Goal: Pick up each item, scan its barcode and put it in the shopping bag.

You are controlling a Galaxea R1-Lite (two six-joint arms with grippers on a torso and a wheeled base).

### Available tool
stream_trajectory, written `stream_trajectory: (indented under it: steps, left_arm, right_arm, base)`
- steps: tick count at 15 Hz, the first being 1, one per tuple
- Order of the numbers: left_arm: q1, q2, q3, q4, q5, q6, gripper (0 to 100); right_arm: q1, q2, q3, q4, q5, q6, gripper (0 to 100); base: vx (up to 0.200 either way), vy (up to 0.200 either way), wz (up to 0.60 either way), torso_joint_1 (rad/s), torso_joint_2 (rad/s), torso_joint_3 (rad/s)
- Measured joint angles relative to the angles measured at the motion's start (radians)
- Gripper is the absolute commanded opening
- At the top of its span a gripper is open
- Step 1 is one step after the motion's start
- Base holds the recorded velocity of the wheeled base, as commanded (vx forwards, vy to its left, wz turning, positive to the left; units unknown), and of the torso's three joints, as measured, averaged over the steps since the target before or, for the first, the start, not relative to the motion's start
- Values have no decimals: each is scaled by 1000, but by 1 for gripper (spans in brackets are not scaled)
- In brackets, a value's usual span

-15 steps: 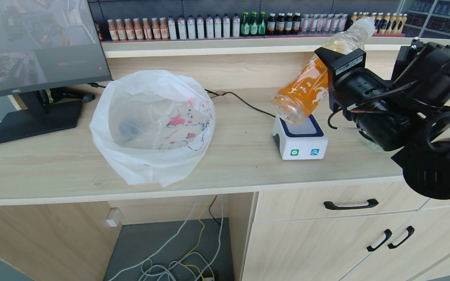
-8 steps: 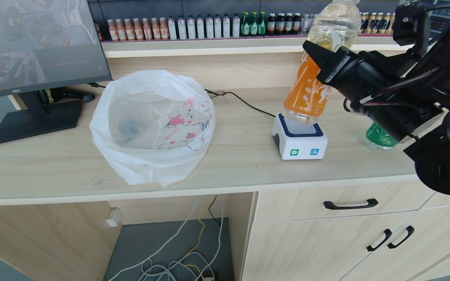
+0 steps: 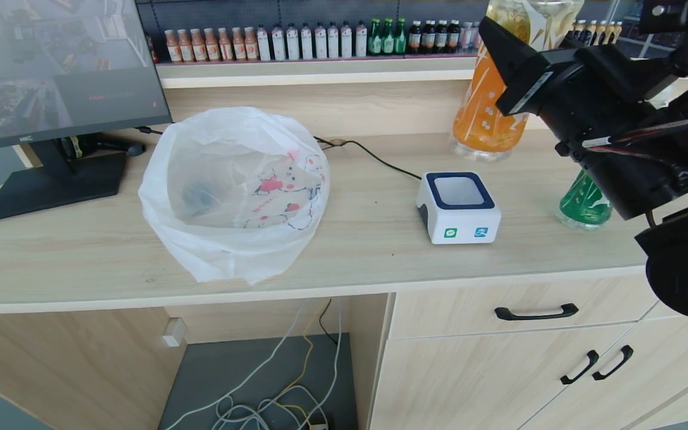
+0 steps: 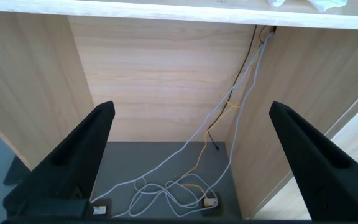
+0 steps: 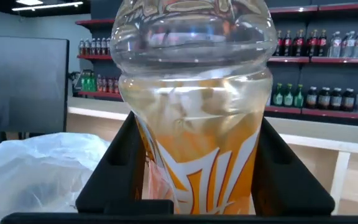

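Right gripper (image 3: 502,65) is clamped on a clear plastic bottle of orange drink (image 3: 487,113), one black finger on each side of the body, as the right wrist view shows (image 5: 197,171). The bottle is nearly upright, cap end out of the head view at the top. Its base hangs over the back of the light wood counter (image 3: 368,251), apart from the white box scanner with a blue-rimmed window (image 3: 458,206), which sits nearer the front edge.

A green plastic bottle (image 3: 583,203) stands on the counter to the right of the scanner, partly hidden by the arm. The white translucent shopping bag with a cartoon print (image 3: 233,191) stands open well to the left of the scanner. A black cable (image 3: 368,152) runs across the counter behind them. A dark monitor on a black stand (image 3: 51,65) is at far left.

Left gripper (image 4: 191,155) hangs below counter level, fingers spread wide, holding nothing, over loose white and yellow cables (image 4: 173,193) on a grey floor.

A shelf row of drink bottles (image 3: 320,39) lines the back wall. Wood drawers with black handles (image 3: 535,312) sit under the counter at right.
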Motion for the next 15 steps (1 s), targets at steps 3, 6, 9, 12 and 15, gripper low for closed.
stream_trajectory:
  steps: [3,6,9,12,15]
  left_arm:
    - [1,0,0,0,0,-2,100]
    - [1,0,0,0,0,-3,100]
    - [0,0,0,0,0,-3,100]
    - [1,0,0,0,0,-4,100]
    - [1,0,0,0,0,-4,100]
  right_arm:
    - [0,9,93,-72,74,-7,0]
    - [-1,18,119,-114,85,-9,0]
    - [2,33,109,-122,84,-8,0]
    - [-1,43,94,-128,83,-6,0]
    - [1,54,83,-141,83,-6,0]
  base:
    - [0,200,0,2,2,1]
    - [0,200,0,1,-4,1]
    - [0,200,0,2,4,4]
    - [0,200,0,2,4,-2]
    - [0,200,0,2,4,-4]
